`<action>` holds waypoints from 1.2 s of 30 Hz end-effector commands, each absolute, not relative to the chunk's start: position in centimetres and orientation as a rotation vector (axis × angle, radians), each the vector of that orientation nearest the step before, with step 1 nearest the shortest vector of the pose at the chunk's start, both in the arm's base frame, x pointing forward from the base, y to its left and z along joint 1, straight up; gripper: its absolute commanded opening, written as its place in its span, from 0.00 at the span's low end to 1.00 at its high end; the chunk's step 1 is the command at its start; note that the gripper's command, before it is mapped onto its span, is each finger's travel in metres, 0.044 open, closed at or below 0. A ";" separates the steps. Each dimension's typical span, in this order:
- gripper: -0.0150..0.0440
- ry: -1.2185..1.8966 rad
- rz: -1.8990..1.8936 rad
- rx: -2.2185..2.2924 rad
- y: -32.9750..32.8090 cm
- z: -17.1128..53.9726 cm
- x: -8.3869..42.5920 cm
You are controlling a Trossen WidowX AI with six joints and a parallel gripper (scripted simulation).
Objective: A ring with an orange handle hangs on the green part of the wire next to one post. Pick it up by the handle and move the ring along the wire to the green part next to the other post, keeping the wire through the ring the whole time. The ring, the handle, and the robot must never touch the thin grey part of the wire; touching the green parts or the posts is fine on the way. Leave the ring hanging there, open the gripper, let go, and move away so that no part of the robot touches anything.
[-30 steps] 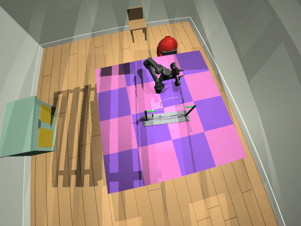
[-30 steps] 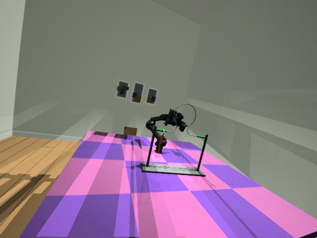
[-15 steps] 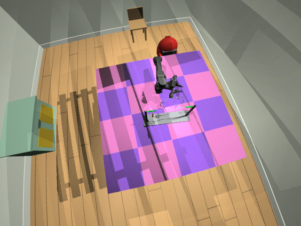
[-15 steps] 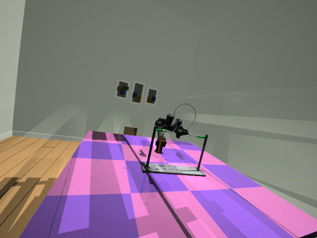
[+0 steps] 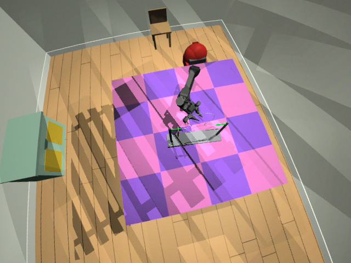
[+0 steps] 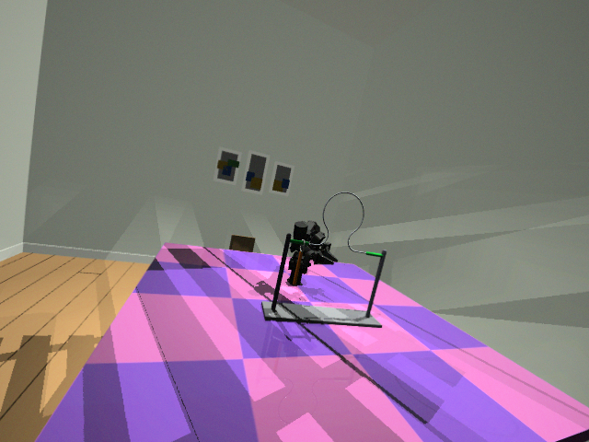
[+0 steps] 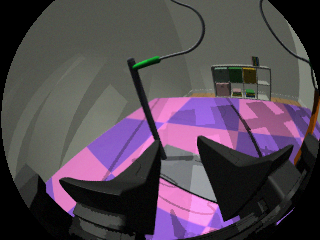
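Fingers parted, nothing between them: the gripper point(image 6: 319, 254) hangs partly spread with the grey base plate and some of the checkered mat point(image 6: 200, 371) showing through the gap. Beyond the fingertips in the wrist view stands one dark post point(image 7: 146, 110) with its green tip point(image 7: 146, 63), and the thin grey wire point(image 7: 190, 20) curls up and away from it. At the far right edge of that view, beside the right finger, a sliver of orange runs up the frame: that's the handle point(image 7: 311, 140), near the gripper but not gripped. From the side, the orange handle point(image 6: 298, 271) hangs below the green stretch of wire point(image 6: 298, 241) by the left-hand post point(image 6: 282, 271), with the gripper just beside and behind it. The ring itself is too small to make out. The other post point(image 6: 376, 280), with its green end point(image 6: 375, 253), stands well apart across the grey base plate point(image 6: 323, 315).
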State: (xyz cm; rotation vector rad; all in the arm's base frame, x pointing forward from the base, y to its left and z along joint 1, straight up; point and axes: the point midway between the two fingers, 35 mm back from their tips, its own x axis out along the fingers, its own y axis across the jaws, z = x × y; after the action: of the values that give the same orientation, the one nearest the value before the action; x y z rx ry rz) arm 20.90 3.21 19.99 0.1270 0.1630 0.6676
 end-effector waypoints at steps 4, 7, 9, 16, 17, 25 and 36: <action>0.53 0.157 0.439 0.098 -1.8 17.0 21.5; 0.53 0.155 0.346 0.086 -3.8 15.9 21.3; 0.53 0.156 0.284 0.078 -5.1 15.2 21.0; 0.53 0.162 0.069 0.050 -9.2 12.6 19.4; 0.53 0.164 0.038 0.046 -9.7 12.2 19.1; 0.53 0.174 -0.100 0.026 -11.9 10.6 17.5; 0.53 0.188 -0.108 0.007 -12.6 12.1 19.1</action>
State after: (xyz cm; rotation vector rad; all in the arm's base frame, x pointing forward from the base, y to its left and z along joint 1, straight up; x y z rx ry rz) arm 18.28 -12.28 11.40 0.0081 0.1847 -0.1046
